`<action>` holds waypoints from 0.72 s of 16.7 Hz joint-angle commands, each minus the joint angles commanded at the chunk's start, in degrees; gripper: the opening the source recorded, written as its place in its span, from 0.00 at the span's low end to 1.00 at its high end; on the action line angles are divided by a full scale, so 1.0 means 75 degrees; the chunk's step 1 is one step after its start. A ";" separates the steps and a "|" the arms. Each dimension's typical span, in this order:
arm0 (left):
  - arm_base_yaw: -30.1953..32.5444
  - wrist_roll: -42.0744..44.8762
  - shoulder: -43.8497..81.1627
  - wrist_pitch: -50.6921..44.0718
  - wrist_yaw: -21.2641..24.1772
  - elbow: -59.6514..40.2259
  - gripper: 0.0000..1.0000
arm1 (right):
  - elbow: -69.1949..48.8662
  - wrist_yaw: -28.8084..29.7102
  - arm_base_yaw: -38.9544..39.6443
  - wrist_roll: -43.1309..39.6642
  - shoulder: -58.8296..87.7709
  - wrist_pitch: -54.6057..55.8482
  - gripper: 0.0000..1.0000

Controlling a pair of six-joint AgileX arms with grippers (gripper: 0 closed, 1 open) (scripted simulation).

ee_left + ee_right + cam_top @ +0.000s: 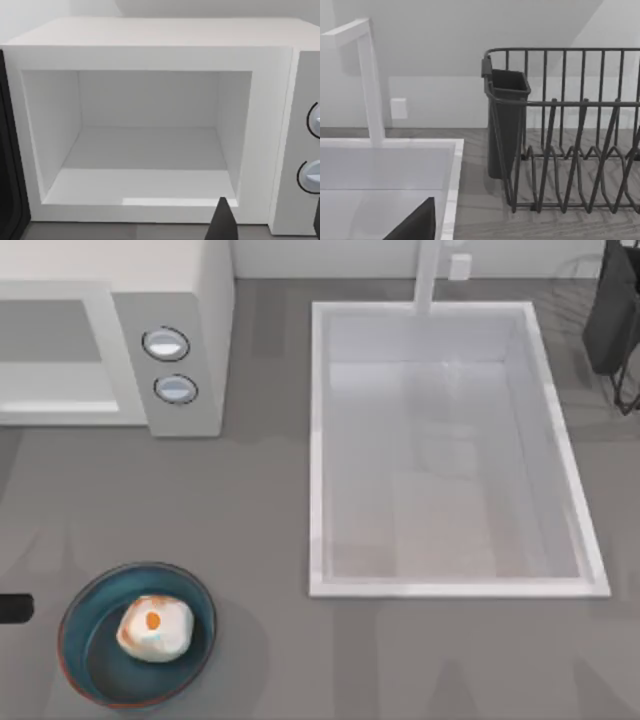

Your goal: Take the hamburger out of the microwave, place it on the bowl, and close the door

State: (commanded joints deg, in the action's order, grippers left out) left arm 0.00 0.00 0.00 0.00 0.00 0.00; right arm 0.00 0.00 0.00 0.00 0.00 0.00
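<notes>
With the hamburger [153,628] already in the bowl [92,655] and the microwave [150,55] cavity empty, only the door [9,165] remains – a glancing push could slip off its edge – and I cannot tell either gripper's jaw state.

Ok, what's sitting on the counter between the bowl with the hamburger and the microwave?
Nothing. In the top view, the stretch of grey counter between the bowl, which holds the hamburger, and the microwave is bare.
</notes>
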 joint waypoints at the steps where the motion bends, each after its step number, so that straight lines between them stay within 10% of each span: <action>1: 0.0000 0.0000 0.0000 0.0000 0.0000 0.0000 0.10 | 0.0000 0.0000 0.0000 0.0000 0.0000 0.0000 1.00; 12: -0.0002 0.0002 0.0005 -0.0003 0.0002 -0.0005 0.00 | 0.0000 0.0000 0.0000 0.0000 0.0000 0.0000 1.00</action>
State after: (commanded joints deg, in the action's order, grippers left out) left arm -0.02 0.01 0.04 -0.02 0.01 -0.04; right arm 0.00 0.00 0.00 0.00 0.00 0.00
